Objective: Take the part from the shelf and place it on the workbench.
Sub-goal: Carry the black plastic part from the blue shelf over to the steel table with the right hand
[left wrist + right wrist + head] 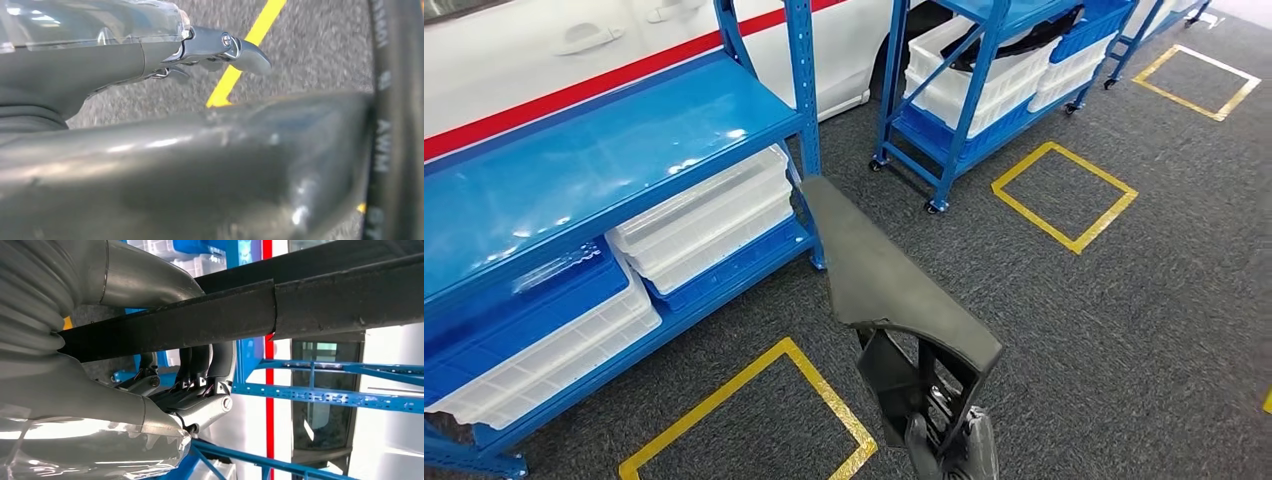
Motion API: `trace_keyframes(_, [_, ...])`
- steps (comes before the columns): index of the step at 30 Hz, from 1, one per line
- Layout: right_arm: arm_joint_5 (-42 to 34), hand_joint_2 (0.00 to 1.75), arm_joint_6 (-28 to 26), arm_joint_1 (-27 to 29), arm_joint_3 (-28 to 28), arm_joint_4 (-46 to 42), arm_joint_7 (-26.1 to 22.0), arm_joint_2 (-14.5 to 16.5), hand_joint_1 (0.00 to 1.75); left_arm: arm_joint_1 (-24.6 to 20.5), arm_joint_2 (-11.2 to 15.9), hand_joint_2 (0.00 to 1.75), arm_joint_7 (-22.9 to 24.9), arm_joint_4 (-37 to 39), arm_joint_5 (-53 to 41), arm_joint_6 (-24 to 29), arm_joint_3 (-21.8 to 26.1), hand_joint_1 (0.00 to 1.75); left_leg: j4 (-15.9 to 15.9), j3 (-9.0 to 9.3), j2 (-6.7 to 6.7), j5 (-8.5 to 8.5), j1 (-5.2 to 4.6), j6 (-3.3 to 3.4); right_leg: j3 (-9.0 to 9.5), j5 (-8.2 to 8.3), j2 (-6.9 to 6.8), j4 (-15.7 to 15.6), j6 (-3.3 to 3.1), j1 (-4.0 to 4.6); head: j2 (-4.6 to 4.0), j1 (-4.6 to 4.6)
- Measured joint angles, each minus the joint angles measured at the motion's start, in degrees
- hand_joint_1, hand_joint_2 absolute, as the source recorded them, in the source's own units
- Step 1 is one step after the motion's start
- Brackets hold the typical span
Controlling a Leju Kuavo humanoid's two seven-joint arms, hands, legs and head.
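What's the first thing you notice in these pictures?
A big black part juts forward in the middle of the head view, above the grey carpet. In the right wrist view the right hand grips its edge, fingers wrapped around it. To the left stands a shiny blue shelf with white bins on its lower level, and yellow squares are marked on the floor.

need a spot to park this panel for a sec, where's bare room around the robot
Free: the top of the near blue shelf is bare, and the carpet between the yellow floor squares lies open. Crowded: that shelf's lower tiers are packed with white bins, as is the wheeled rack. The right hand grips the dark part.
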Motion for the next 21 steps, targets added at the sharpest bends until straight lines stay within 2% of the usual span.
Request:
trace_keyframes(1, [-0.1, 1.75, 0.0, 0.0, 0.0, 0.0, 0.0, 0.0, 1.75, 0.1, 0.0, 0.0, 0.0, 0.0, 0.0, 0.0, 0.0, 0.0, 0.0, -0.25, 0.74, 0.11, -0.13, 0.18, -1.62, -2.17, -1.13, 3.6, 0.12, 0.01, 0.0, 0.01])
trace_keyframes(2, [-0.2, 1.75, 0.1, 0.0, -0.1, 0.0, 0.0, 0.0, 1.75, 0.2, 0.0, 0.0, 0.1, 0.0, -0.1, 0.0, 0.0, 0.0, 0.1, -0.5, 1.62, 0.18, -0.25, 0.28, -3.16, -3.95, -1.6, 7.3, 0.27, -0.09, 0.0, -0.01])
trace_keyframes(3, [-0.2, 1.75, 0.1, 0.1, -0.2, 0.0, -0.1, 0.0, 1.75, 0.3, 0.0, 0.0, 0.1, 0.0, -0.2, 0.0, 0.1, 0.0, 0.1, -0.69, 2.49, 0.21, -0.36, 0.31, -4.07, -4.85, -1.83, 9.9, 0.41, -0.2, 0.0, 0.0])
trace_keyframes(4, [-0.2, 1.75, 0.1, 0.2, -0.2, 0.0, -0.1, 0.0, 1.75, 0.3, 0.0, 0.0, 0.1, 0.0, -0.3, 0.0, 0.2, 0.0, 0.2, -0.83, 3.34, 0.23, -0.42, 0.32, -3.94, -4.67, -2.01, 10.4, 0.5, -0.3, 0.0, 0.01])
trace_keyframes(5, [-0.3, 1.75, 0.2, 0.3, -0.3, 0.0, -0.1, 0.0, 1.75, 0.2, 0.0, 0.0, 0.2, 0.0, -0.4, 0.0, 0.2, 0.0, 0.2, -0.9, 4.11, 0.21, -0.46, 0.28, -2.61, -3.54, -2.31, 8.7, 0.52, -0.37, 0.0, 0.01])
trace_keyframes(6, [-0.3, 1.75, 0.3, 0.4, -0.4, 0.0, -0.1, 0.0, 1.75, 0.1, 0.0, 0.0, 0.2, 0.0, -0.4, 0.0, 0.3, 0.0, 0.3, -0.87, 4.81, 0.15, -0.46, 0.18, -0.26, -1.88, -3.0, 5.0, 0.47, -0.39, 0.0, 0.01])
trace_keyframes(8, [-0.2, 1.75, 0.5, 0.3, -0.5, 0.0, -0.1, 0.0, 1.75, 0.1, 0.0, 0.0, 0.2, 0.0, -0.5, 0.0, 0.3, 0.0, 0.6, -0.81, 6.05, -0.13, -0.7, -0.3, 4.02, 0.14, -5.28, -2.3, -0.02, -0.04, 0.0, 0.01])
trace_keyframes(9, [-0.2, 1.75, 0.6, 0.3, -0.6, 0.0, -0.2, 0.0, 1.75, 0.0, 0.0, 0.0, 0.2, 0.0, -0.5, 0.0, 0.4, 0.0, 0.7, -0.75, 6.58, -0.25, -0.82, -0.61, 5.06, 0.45, -5.95, -4.4, -0.39, 0.15, 0.0, 0.0])
trace_keyframes(10, [-0.2, 1.75, 0.7, 0.3, -0.6, 0.0, -0.2, 0.1, 1.75, -0.1, 0.0, 0.0, 0.2, 0.0, -0.6, 0.0, 0.4, 0.0, 0.8, -0.7, 7.08, -0.33, -0.95, -0.94, 5.22, 0.34, -6.08, -5.1, -0.78, 0.35, 0.0, -0.01])
trace_keyframes(12, [-0.2, 1.75, 0.8, 0.4, -0.7, 0.0, -0.4, 0.2, 1.75, -0.3, 0.0, 0.0, 0.2, 0.0, -0.8, 0.0, 0.4, 0.0, 0.8, -0.56, 7.7, -0.46, -0.89, -1.6, 4.96, 0.69, -4.79, -5.3, -1.53, 0.34, 0.0, -0.01])
trace_keyframes(13, [-0.1, 1.75, 0.8, 0.4, -0.8, 0.0, -0.4, 0.3, 1.75, -0.4, 0.0, 0.0, 0.3, 0.0, -1.0, 0.1, 0.4, 0.0, 1.3, -0.69, 6.87, -0.98, -0.78, -1.97, 4.88, 0.9, -4.25, -5.4, -1.89, 0.26, 0.0, -0.01])
trace_keyframes(14, [-0.1, 1.75, 0.8, 0.4, -0.9, 0.0, -0.5, 0.4, 1.75, -0.5, 0.0, 0.0, 0.3, 0.0, -1.2, 0.2, 0.4, 0.0, 2.7, -1.23, 5.46, -2.17, -0.66, -2.28, 4.8, 1.12, -3.68, -5.6, -2.24, 0.14, 0.0, -0.01])
trace_keyframes(16, [0.0, 1.75, 0.7, 0.4, -1.0, -0.1, -0.5, 0.6, 1.75, -0.4, -0.1, 0.0, 0.4, 0.0, -1.6, 1.1, 0.4, 0.0, 8.8, -3.72, 2.22, -6.04, -0.47, -2.66, 4.56, 1.45, -2.49, -5.7, -2.73, 0.1, 0.0, -0.01])
trace_keyframes(17, [0.2, 1.75, 0.6, 0.4, -1.0, -0.1, -0.5, 0.6, 1.75, -0.2, -0.1, 0.0, 0.4, 0.0, -1.9, 2.1, 0.4, 0.0, 12.7, -5.39, 1.48, -7.89, -0.45, -2.69, 4.39, 1.54, -1.78, -5.7, -2.87, 0.2, 0.0, -0.01])
trace_keyframes(18, [0.3, 1.75, 0.4, 0.5, -1.1, -0.1, -0.5, 0.7, 1.75, -0.1, -0.2, 0.0, 0.5, 0.0, -2.1, 3.4, 0.4, 0.0, 15.6, -6.67, 1.19, -8.83, -0.44, -2.66, 4.26, 1.6, -1.02, -5.6, -2.95, 0.32, 0.0, -0.01])
trace_keyframes(19, [0.4, 1.75, 0.2, 0.6, -1.1, -0.1, -0.5, 0.7, 1.75, 0.0, -0.3, 0.0, 0.6, 0.0, -2.3, 4.8, 0.4, 0.0, 16.8, -7.17, 1.04, -8.64, -0.45, -2.54, 4.19, 1.64, -0.2, -5.5, -2.99, 0.43, 0.0, -0.01])
trace_keyframes(20, [0.5, 1.75, 0.0, 0.6, -1.2, -0.1, -0.5, 0.7, 1.75, 0.0, -0.4, 0.0, 0.7, 0.0, -2.4, 6.0, 0.4, 0.0, 15.7, -6.66, 0.85, -7.34, -0.45, -2.34, 4.19, 1.66, 0.64, -5.4, -2.99, 0.52, 0.0, -0.01])
trace_keyframes(21, [0.6, 1.75, -0.2, 0.7, -1.2, -0.2, -0.5, 0.8, 1.75, 0.0, -0.4, 0.0, 0.7, 0.0, -2.6, 6.8, 0.4, 0.0, 12.6, -5.17, 0.33, -5.19, -0.46, -2.04, 4.26, 1.67, 1.46, -5.3, -2.98, 0.59, 0.0, -0.01])
